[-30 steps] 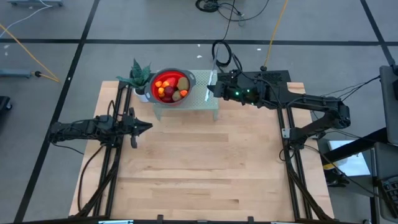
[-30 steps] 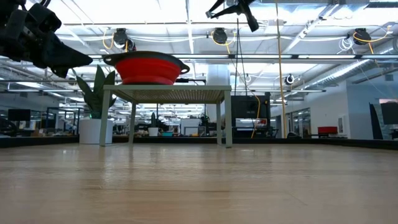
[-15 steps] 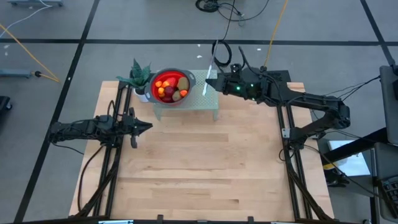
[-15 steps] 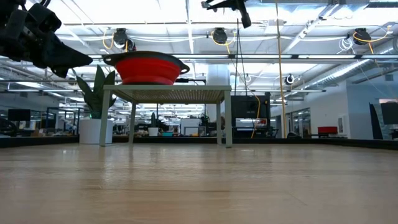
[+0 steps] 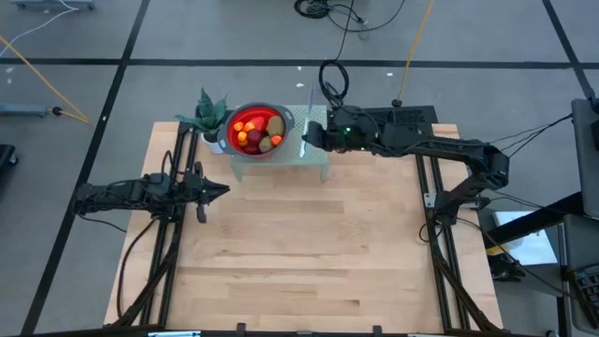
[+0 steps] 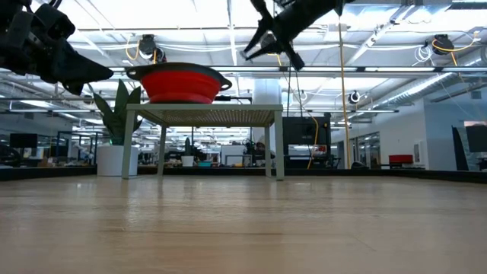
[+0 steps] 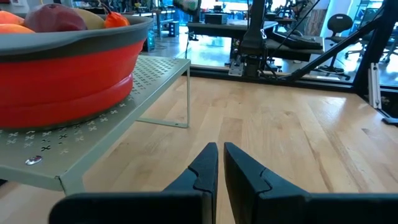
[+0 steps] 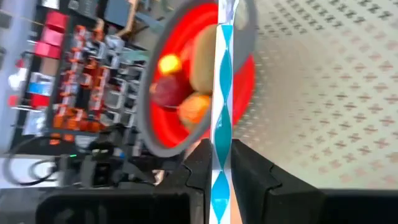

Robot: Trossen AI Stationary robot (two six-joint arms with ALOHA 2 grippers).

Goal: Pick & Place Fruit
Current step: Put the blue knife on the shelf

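Observation:
The fruit (image 5: 255,132) lies in a round red bowl with a grey rim (image 5: 282,119). The bowl stands on a pale green perforated stand (image 5: 309,159) at the table's far edge. In the right wrist view, red, orange and brownish-green pieces (image 8: 186,87) show inside the bowl. My right gripper (image 5: 312,140) hovers above the stand just right of the bowl. It is shut on a slim blue-and-white stick (image 8: 222,74). My left gripper (image 5: 223,191) waits shut at the table's left side, short of the stand (image 7: 74,149). My right gripper pinches the blue-and-white stick between its two fingers (image 8: 249,177), at a stretch (image 8: 221,155) toward one end. It comes from the table's right, slanting a little down. The stick lies across the fingers. Its long part (image 5: 310,95) reaches toward the far edge, clear of stand and bowl.
A small potted plant (image 5: 211,114) stands left of the bowl at the table's far edge. The wooden tabletop (image 5: 299,243) spreads out nearer than the stand. Dark frame rails (image 5: 440,234) run along both sides.
My right gripper has moved down and toward the bowl, rolling its wrist, with the stick still in its hold. The stick has swung with it and now stands beside the bowl's right rim.

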